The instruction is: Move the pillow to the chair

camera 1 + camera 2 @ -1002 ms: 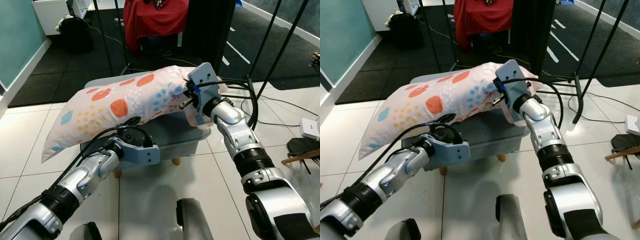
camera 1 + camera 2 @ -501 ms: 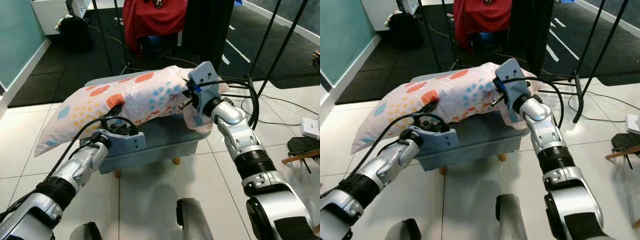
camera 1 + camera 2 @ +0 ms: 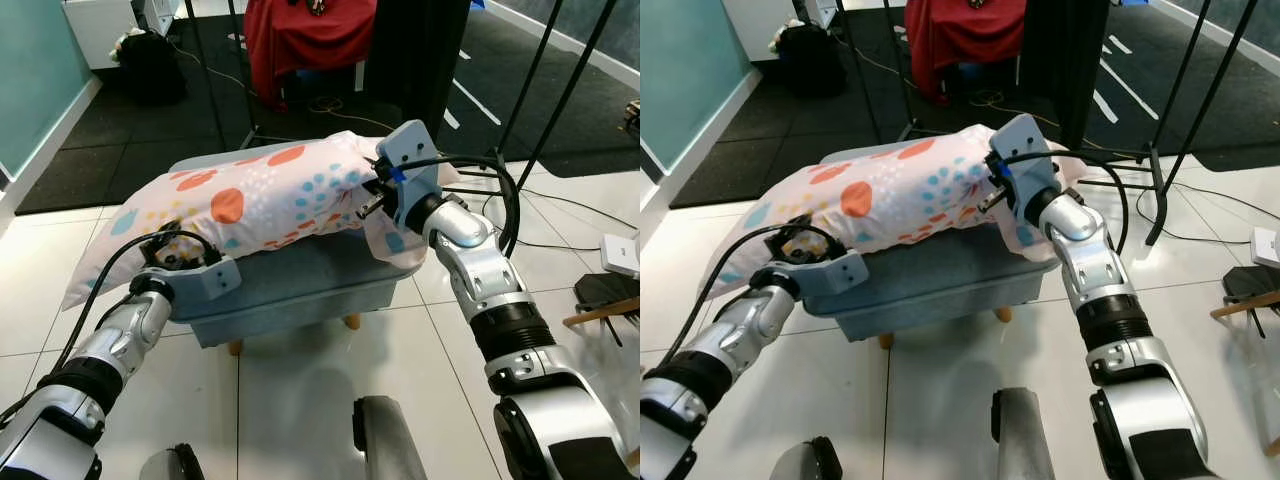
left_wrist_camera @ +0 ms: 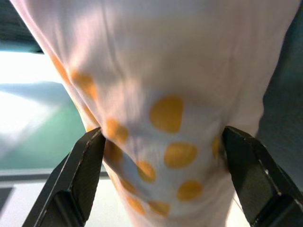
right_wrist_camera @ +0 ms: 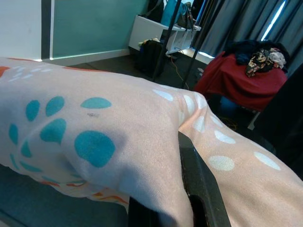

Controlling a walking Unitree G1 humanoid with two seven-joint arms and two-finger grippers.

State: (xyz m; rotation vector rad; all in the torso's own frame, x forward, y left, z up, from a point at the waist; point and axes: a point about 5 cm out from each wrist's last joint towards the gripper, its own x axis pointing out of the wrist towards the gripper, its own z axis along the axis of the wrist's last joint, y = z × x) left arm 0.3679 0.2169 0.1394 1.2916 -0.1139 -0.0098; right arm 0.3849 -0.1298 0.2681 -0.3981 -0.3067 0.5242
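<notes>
A white pillow (image 3: 270,195) with orange, blue and yellow dots lies lengthwise on a grey cushioned stool (image 3: 300,285), its left end hanging past the seat. My left gripper (image 3: 165,250) is at that overhanging end. In the left wrist view its two fingers (image 4: 71,184) stand wide apart with the pillow (image 4: 165,113) between them. My right gripper (image 3: 368,200) is shut on the pillow's right end, and the right wrist view has fabric (image 5: 94,123) pinched against a black finger (image 5: 199,189).
Behind the stool stands a seat draped in red cloth (image 3: 310,40). Black stand poles (image 3: 545,130) and cables (image 3: 590,210) are at the right, a black bag (image 3: 150,60) at the far left by a teal wall (image 3: 35,70). White tiles lie in front.
My left gripper has slid left along the pillow, from its middle to its left end. The pillow still lies on the stool. The right gripper has stayed put.
</notes>
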